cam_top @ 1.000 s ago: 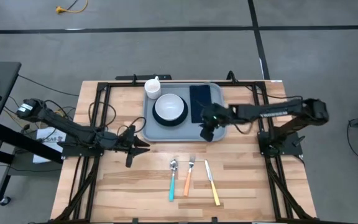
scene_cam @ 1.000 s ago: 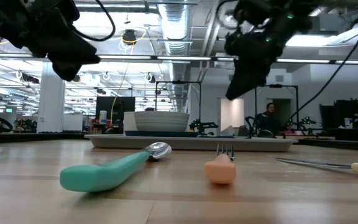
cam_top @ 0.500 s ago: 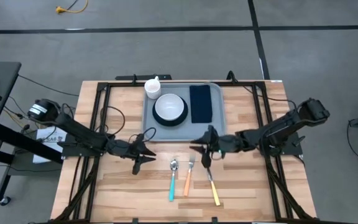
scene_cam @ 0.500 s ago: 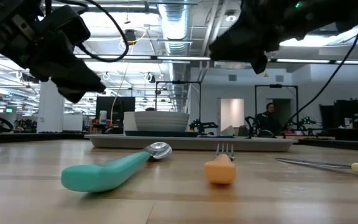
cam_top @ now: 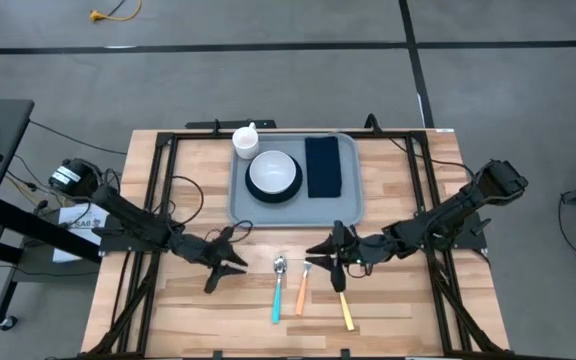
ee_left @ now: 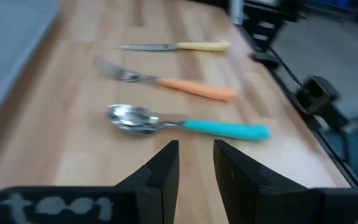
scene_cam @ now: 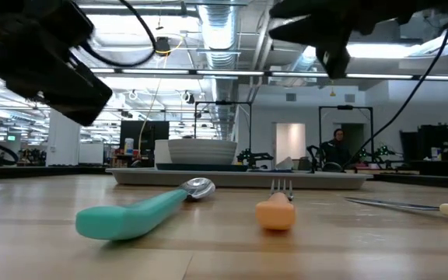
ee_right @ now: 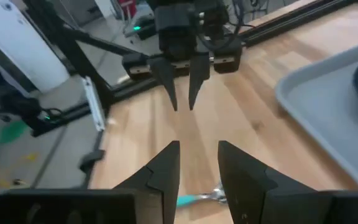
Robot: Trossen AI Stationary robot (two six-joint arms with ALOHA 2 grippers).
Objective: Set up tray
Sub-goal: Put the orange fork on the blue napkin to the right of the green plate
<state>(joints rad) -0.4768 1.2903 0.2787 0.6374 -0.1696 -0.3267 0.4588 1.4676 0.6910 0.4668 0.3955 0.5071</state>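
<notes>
The grey-blue tray [cam_top: 348, 205] lies at the table's far middle and carries a white bowl [cam_top: 273, 175], a dark navy folded napkin [cam_top: 323, 167] and a white cup [cam_top: 245, 140]. Nearer, flat on the wood, lie a teal-handled spoon [cam_top: 279, 290], an orange-handled fork [cam_top: 304, 280] and a yellow-handled knife [cam_top: 341, 297]. My left gripper [cam_top: 230, 265] hangs open just left of the spoon [ee_left: 185, 124], pointing right. My right gripper [cam_top: 316, 258] is open above the fork's and knife's far ends, pointing left. The two grippers face each other and touch nothing.
Black frame rails [cam_top: 158, 190] run along both sides of the table, with cables by the left arm. Bare wood lies left of the spoon and along the near edge [cam_top: 288, 340]. In the low view a person [scene_cam: 337, 148] shows far back in the room.
My right gripper has left the tray's near right corner, swung toward the near edge, and now sits over the cutlery's far ends. My left gripper has moved nearer, toward the spoon. The tray, its contents and the cutlery have stayed put.
</notes>
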